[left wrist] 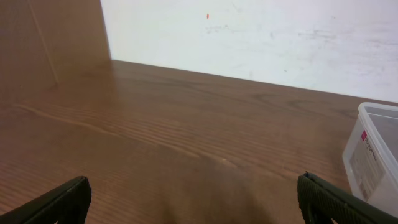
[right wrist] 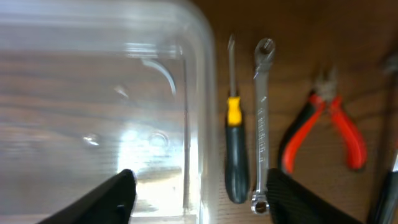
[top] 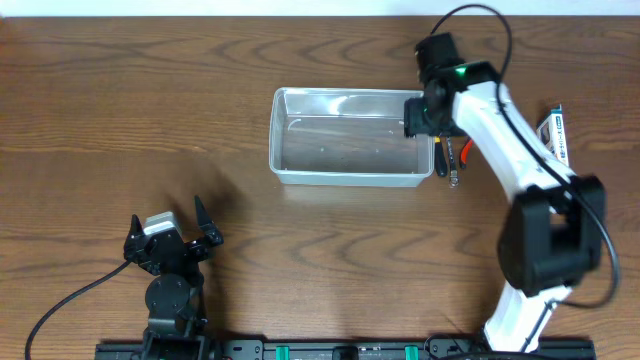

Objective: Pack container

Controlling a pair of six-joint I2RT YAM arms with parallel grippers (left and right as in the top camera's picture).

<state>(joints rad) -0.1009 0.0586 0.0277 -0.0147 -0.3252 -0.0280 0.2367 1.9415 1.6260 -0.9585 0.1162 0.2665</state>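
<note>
Right gripper [right wrist: 202,202] is hovering wide open at the container [top: 340,181]'s right end; nothing is packed yet.
The container is sitting empty toward the far edge, right of centre. Screwdriver [right wrist: 235,155], wrench [right wrist: 261,124] and pliers [right wrist: 329,124] are lying just beside it toward the right edge, so the empty jaws are probably lining up a first pick. Left gripper [left wrist: 196,205] is idling, spread wide, near the front-left corner.

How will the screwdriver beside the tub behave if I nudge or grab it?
The screwdriver has a round-looking handle, so a sideways nudge would probably roll it toward the wrench or the tub. It looks rigid and light, so lifting should be easy. The thin shaft may slip; gripping the dark handle seems safer.
</note>
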